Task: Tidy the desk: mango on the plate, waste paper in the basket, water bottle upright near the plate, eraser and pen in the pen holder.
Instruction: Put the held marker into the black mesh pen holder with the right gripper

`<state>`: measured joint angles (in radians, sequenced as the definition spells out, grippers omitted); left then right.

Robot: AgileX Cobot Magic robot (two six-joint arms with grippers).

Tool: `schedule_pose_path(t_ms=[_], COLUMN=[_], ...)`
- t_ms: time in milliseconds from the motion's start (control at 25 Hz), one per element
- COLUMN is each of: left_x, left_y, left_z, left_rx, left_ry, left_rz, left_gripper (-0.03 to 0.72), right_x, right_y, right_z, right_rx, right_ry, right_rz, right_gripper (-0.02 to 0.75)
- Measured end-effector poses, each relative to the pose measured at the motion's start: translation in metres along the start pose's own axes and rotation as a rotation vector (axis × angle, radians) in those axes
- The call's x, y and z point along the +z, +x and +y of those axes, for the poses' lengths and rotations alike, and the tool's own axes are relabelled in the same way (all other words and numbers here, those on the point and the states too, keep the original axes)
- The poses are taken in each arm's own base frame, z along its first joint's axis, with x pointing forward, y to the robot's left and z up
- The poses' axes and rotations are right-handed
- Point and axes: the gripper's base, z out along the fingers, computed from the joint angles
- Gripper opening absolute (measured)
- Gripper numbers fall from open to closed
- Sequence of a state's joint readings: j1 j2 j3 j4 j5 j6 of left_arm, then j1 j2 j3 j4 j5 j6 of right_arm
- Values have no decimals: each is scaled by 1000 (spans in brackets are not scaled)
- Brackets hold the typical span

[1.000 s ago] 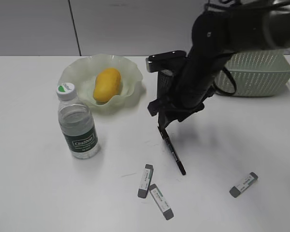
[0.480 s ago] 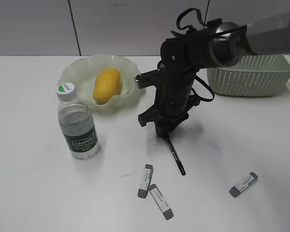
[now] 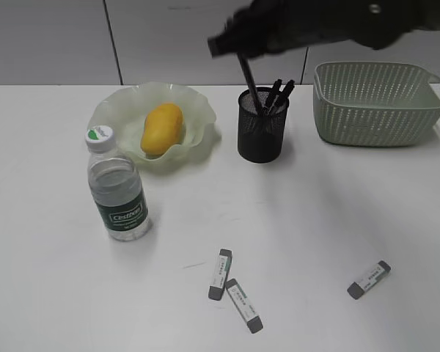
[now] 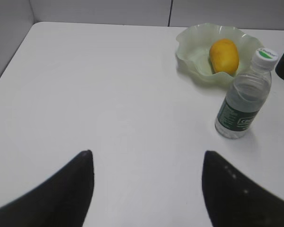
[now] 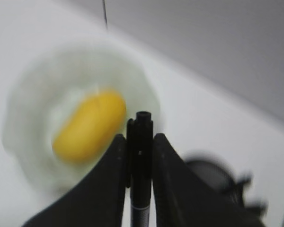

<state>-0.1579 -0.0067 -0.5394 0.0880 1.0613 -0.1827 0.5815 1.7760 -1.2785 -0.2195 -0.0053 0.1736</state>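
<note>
Matt white desk (image 3: 59,293), translucent glossy plate (image 3: 114,110), clear plastic water bottle (image 3: 117,191), black metal-mesh pen holder (image 3: 260,139), perforated plastic basket (image 3: 374,110).

Behind everything stood a plain grey wall (image 3: 51,40), made of flat panels. In the exterior view a thin dark seam (image 3: 112,40) ran down it on the left, leaning a little, and a second seam (image 3: 306,70) showed further right. The left wrist view showed this wall along the top with one seam (image 4: 170,12), and a side wall (image 4: 9,33) met it at the left corner. In the right wrist view the wall (image 5: 217,47) was blurred. Low in the middle of the exterior view lay a short thin dark mark (image 3: 194,265); what it was could not be told.
</note>
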Motion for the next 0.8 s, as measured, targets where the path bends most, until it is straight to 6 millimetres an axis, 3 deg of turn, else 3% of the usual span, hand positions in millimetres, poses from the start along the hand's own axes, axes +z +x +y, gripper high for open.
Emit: schedule_pose_path(t_ms=[80, 160, 320, 600, 680, 800], left_x=[0, 0, 0, 0, 0, 0], left_y=[0, 0, 0, 0, 0, 0], left_z=[0, 0, 0, 0, 0, 0], left_rx=[0, 0, 0, 0, 0, 0], left_ry=[0, 0, 0, 0, -1, -1], left_rz=[0, 0, 0, 0, 0, 0], left_gripper=[518, 512, 505, 489, 489, 489], right_x=[-17, -13, 17, 52, 55, 54], right_y=[-10, 0, 41, 91, 98, 96], right_z=[-9, -28, -64, -69, -69, -69], right_rx=[-23, 42, 150, 145, 150, 154], right_ry=[-22, 41, 193, 227, 226, 227], right_rz=[-283, -371, -394, -371, -335, -331], right_gripper=[132, 132, 132, 142, 221, 406])
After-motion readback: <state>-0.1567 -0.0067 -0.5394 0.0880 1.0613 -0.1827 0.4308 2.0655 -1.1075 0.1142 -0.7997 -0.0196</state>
